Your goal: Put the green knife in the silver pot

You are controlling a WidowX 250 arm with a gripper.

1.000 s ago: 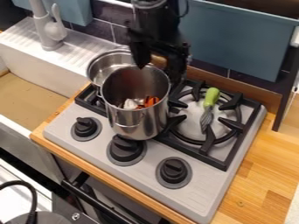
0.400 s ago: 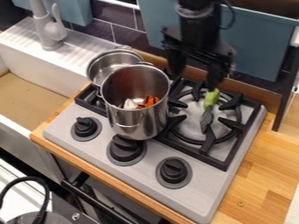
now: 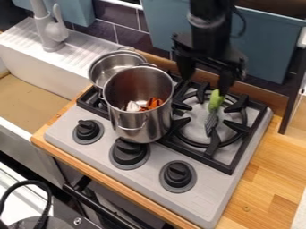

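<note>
One green knife (image 3: 213, 109), which we record as lime at the handle and mottled grey along the blade, lies on the burner grate (image 3: 240, 127) near the silver pot (image 3: 138, 123), its handle below the gripper (image 3: 206, 77), whose two fingers we find apart.
</note>
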